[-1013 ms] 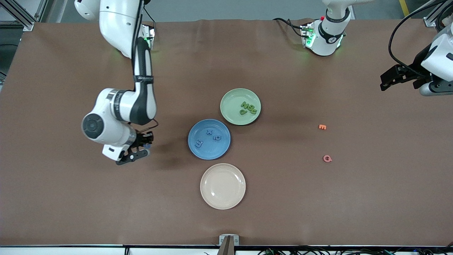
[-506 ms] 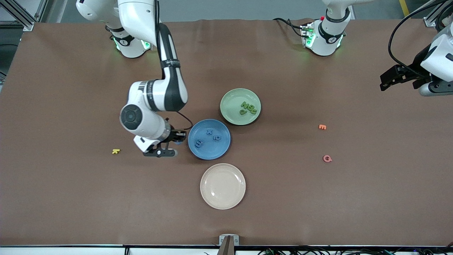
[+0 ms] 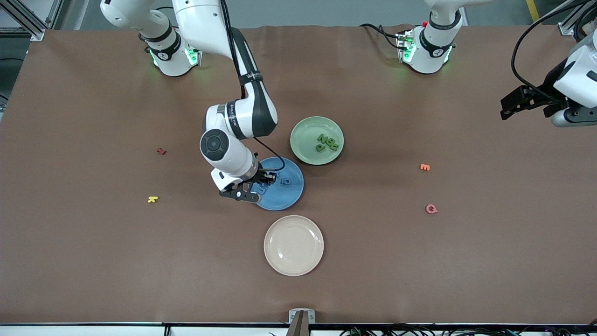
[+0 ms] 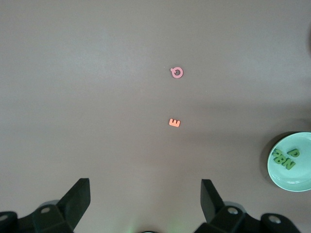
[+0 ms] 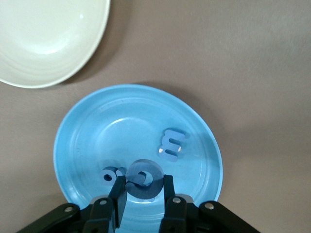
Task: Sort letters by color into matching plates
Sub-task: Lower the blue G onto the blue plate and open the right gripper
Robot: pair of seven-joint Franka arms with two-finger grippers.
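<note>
Right hand (image 5: 141, 194): your right hand is over the blue plate (image 3: 291, 196). It pinches a blue letter (image 5: 143, 180) between its fingers.
Left hand (image 4: 146, 204): your left hand is wide open and holds nothing. It waits up in the air at the left arm's end of the table (image 3: 93, 261).
Blue plate: you can see two blue letters lying in it, an E shape (image 5: 171, 144) and a small round one (image 5: 109, 174). A third may hide under the hand, but you cannot tell.
Green plate (image 3: 303, 128): a little pile of green letters (image 3: 326, 141) sits in it. It looks like four, so the green ones seem done.
Cream plate (image 3: 294, 245): nothing is in it.
Other letters: a red one (image 3: 161, 151), a yellow one (image 3: 152, 199), an orange one (image 3: 424, 167) and a pink one (image 3: 431, 209) lie on the table. They go in no plate.
What is left: no blue or green letter lies loose on the table. You likely only need to let go of the blue letter over its plate.
</note>
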